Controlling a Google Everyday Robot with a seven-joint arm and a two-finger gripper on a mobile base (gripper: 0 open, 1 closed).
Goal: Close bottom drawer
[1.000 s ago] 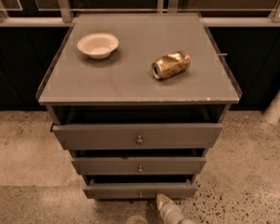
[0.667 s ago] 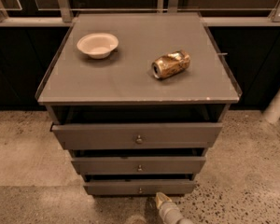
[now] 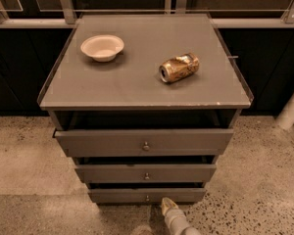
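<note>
The grey cabinet has three drawers, all standing a little way out. The bottom drawer (image 3: 117, 195) has the slimmest front, with a tiny round knob (image 3: 147, 198) at its centre, and sticks out less than the two above it. My gripper (image 3: 168, 207) comes in from the bottom edge of the view. Its pale tip is against or just in front of the bottom drawer's front, a little right of the knob. The rest of the arm is cut off by the frame's lower edge.
On the cabinet top (image 3: 137, 87) stand a white bowl (image 3: 102, 47) at the back left and a crushed gold can (image 3: 179, 67) lying on its side at the right. A speckled floor (image 3: 255, 180) surrounds the cabinet. A white post (image 3: 291, 111) is at the right.
My gripper has moved slightly forward towards the cabinet. The bottom drawer's front has slid back a little under the middle drawer.
</note>
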